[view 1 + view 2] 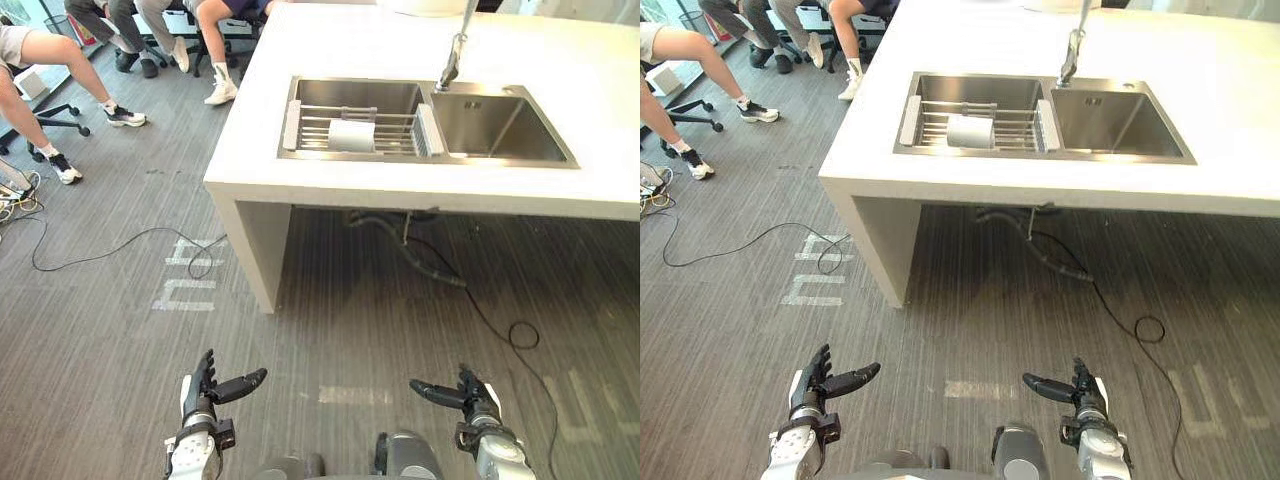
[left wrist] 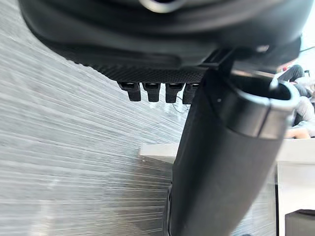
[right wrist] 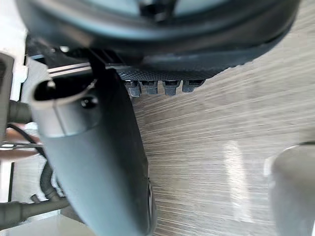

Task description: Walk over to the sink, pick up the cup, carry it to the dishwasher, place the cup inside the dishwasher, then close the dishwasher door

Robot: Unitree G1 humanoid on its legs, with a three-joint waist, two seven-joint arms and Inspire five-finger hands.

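A white cup (image 1: 351, 135) lies on its side on a wire rack (image 1: 395, 128) across the left basin of a steel double sink (image 1: 500, 125), set in a white counter (image 1: 300, 185). My left hand (image 1: 203, 396) hangs low near the floor at the lower left, fingers straight, thumb out, holding nothing. My right hand (image 1: 472, 398) hangs at the lower right, also open and empty. Both hands are well short of the counter. In the wrist views the left hand (image 2: 216, 172) and the right hand (image 3: 103, 162) show straight fingers over grey floor.
A tall faucet (image 1: 455, 55) rises behind the sink. Pipes and a hose (image 1: 420, 260) hang under the counter. Black cables (image 1: 120, 245) trail over the grey plank floor. Seated people (image 1: 60, 70) and office chairs are at the far left.
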